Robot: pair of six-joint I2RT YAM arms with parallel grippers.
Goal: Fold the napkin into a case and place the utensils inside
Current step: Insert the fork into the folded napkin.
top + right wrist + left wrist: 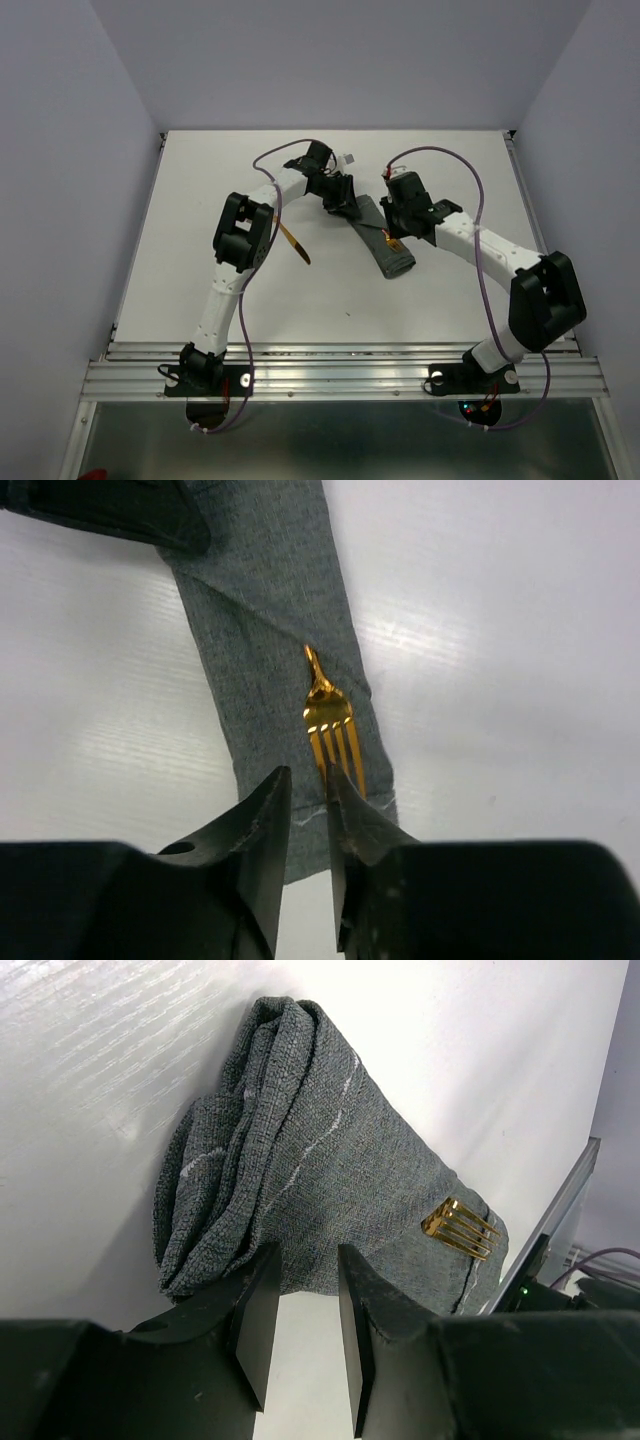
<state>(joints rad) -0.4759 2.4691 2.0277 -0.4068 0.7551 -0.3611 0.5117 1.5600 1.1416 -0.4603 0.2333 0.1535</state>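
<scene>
White surface (330, 300), plain pale lilac walls (350, 60) on three sides. Grey case (385, 245) lies flat mid-surface with gold fork (330, 720) tines showing at its near end, and a second utensil (294, 243) lies loose left of the case. Left claw (305, 1260) at case's far end is part-spread and empty; right claw (308, 780) over the tines is slightly spread, seemingly gripping nothing.

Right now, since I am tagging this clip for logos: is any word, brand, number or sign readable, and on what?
None: no readable text in any view.
The napkin case shows only pale stitching.
The gold fork bears no visible stamp.
The left claw and right claw are plain black.
Small lights glow by the right arm's base, without characters.
</scene>
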